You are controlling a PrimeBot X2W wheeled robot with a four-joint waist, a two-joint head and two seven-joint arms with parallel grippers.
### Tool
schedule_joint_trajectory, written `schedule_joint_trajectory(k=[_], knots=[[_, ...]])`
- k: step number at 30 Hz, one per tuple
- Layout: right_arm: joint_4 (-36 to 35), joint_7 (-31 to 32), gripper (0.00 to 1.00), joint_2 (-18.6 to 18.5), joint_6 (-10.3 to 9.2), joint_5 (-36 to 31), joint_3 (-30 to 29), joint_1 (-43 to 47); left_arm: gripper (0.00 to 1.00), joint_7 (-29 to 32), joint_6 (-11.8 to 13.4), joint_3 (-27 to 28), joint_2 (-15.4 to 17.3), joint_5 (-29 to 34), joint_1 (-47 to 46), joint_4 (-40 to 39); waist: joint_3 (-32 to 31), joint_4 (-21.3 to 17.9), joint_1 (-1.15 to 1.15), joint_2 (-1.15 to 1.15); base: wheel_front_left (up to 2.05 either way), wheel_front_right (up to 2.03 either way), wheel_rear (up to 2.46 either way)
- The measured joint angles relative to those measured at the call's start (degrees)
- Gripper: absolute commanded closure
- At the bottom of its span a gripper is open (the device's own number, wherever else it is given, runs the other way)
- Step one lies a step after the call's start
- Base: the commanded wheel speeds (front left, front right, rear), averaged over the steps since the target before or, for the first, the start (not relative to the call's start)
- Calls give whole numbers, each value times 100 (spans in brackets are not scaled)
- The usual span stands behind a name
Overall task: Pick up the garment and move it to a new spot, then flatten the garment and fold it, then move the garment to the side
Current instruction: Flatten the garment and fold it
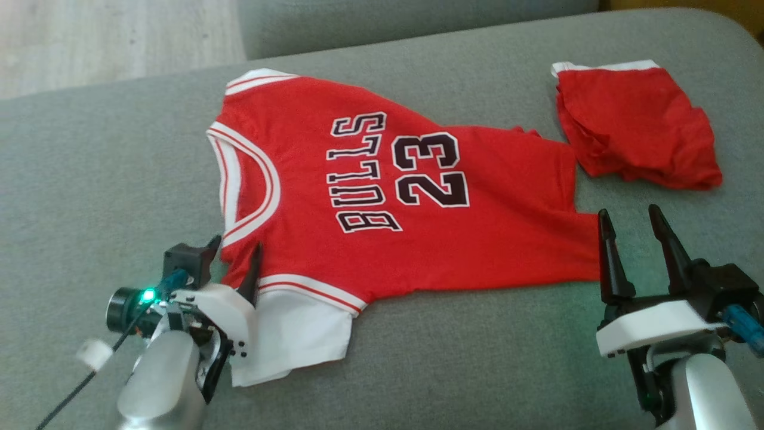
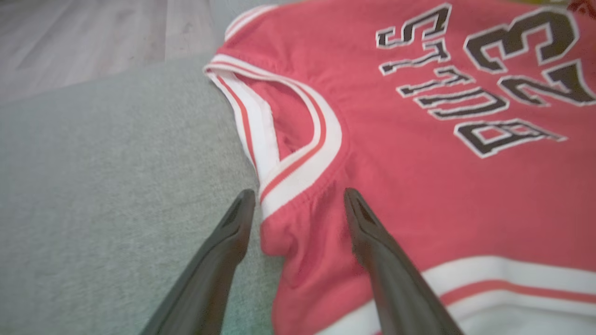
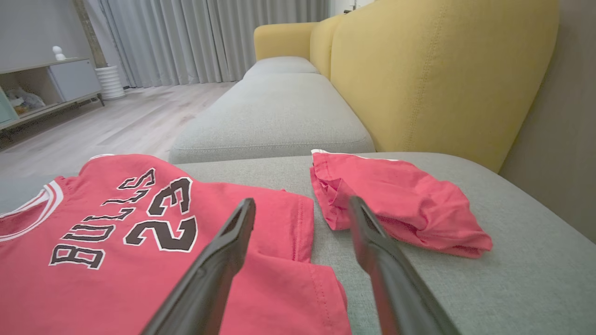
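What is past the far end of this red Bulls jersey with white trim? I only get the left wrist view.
Observer: A crumpled red cloth bundle with a white edge, lying on the grey fabric sofa cushion just beyond the jersey hem.
Operator: Where's the other gripper?
Observer: The right gripper is open and empty, near the hem's corner.
Operator: What's behind the seat?
Observer: A yellow padded backrest.

Home living room, sofa (image 3: 419,79), curtains (image 3: 209,37), sideboard (image 3: 51,83)
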Motion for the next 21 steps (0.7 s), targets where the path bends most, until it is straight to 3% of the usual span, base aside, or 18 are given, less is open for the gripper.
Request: schedule_joint_trajectory(k=[2, 3, 4, 5, 12, 20, 21], knots=[[9, -2, 0, 0, 0, 2, 8, -21, 0, 187, -42, -99, 64, 26, -100, 203, 72, -48, 0, 0, 0, 0, 0], [16, -18, 0, 0, 0, 2, 13, -26, 20, 227, -42, -122, 102, 66, -152, 261, 106, -70, 0, 0, 0, 0, 0], [25, -53, 0, -1, 0, 3, 23, -35, 92, 234, -41, -130, 136, 80, -227, 299, 140, -91, 0, 0, 0, 0, 0], [31, -53, 0, 0, 0, 3, 41, -57, 100, 234, -37, -129, 177, 97, -311, 334, 173, -111, 0, 0, 0, 0, 0], [58, -124, 0, -1, 0, 44, 78, -198, 100, 103, -31, -176, 354, 221, -856, 610, 365, -204, 0, 0, 0, 0, 0], [165, -177, 0, -1, 0, 46, 212, -345, 100, -438, 116, -178, 545, 312, -1807, 983, 495, -237, 0, 0, 0, 0, 0], [175, -178, 0, -1, 0, 49, 223, -360, 84, -482, 115, -182, 546, 313, -1894, 1054, 485, -241, 0, 0, 0, 0, 0]])
